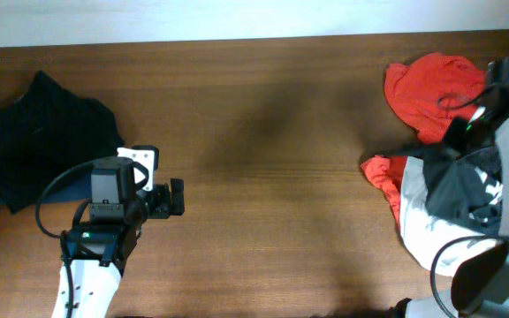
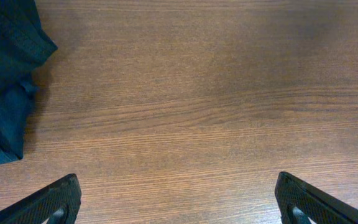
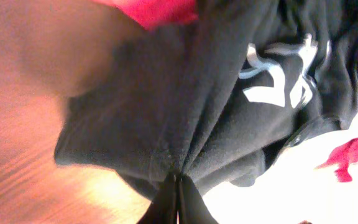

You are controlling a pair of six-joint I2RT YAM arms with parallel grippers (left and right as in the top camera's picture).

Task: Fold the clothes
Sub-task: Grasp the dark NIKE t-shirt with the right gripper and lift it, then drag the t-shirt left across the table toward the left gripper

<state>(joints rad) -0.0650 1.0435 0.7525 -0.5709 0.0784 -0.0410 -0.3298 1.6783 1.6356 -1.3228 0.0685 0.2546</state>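
Over on the left, the left gripper (image 1: 177, 198) hovers above the brown wooden desk (image 1: 272, 177), its jaws spread wide apart in the left wrist view, with only wood grain between the two fingertips (image 2: 64, 193). Just behind that arm, at the desk's far left, sits the dark folded garment (image 1: 47, 141), a neat flat bundle. Its edge peeks into the left wrist view too, well apart from the fingers.

Now to the right side, where the pile is! The right gripper (image 3: 178, 186) has its jaws pressed together on a pinch of the black garment with white print (image 3: 185, 93), and the fabric fans out in pleats from the pinch point. From overhead that black piece (image 1: 458, 190) drapes over a white garment (image 1: 418, 221) near the right edge. A red garment (image 1: 431, 84) lies bunched at the far right corner, and an orange-red piece (image 1: 380, 172) pokes out from under the pile towards the middle. The centre of the desk separates the two sides.
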